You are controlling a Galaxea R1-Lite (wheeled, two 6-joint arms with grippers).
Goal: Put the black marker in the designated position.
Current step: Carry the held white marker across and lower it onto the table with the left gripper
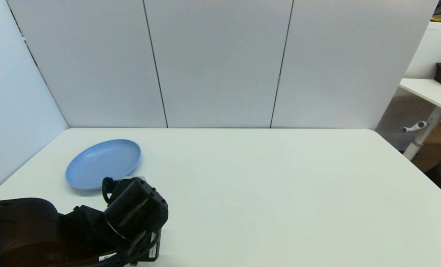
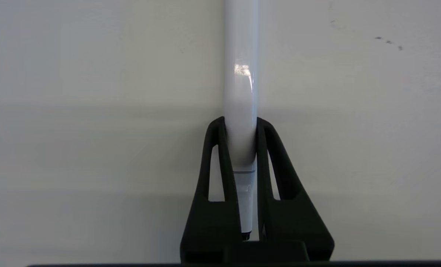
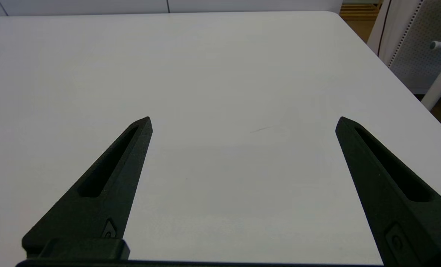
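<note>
The left claw (image 2: 241,124) is clenched on the black marker (image 2: 241,92), its two black fingers (image 2: 215,178) pressing the slim white barrel from both sides. The marker runs lengthwise between the fingers and reaches well beyond their tips, above the white desk (image 2: 94,111). A blue plate (image 1: 102,163) lies on the desk just beyond this claw. The right claw (image 3: 242,122) hangs released, fingers spread wide over bare desk

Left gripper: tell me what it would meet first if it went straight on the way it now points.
Probably the white tabletop. The left gripper, shut on the marker, points down at bare table beside the blue plate; how far off is unclear.
</note>
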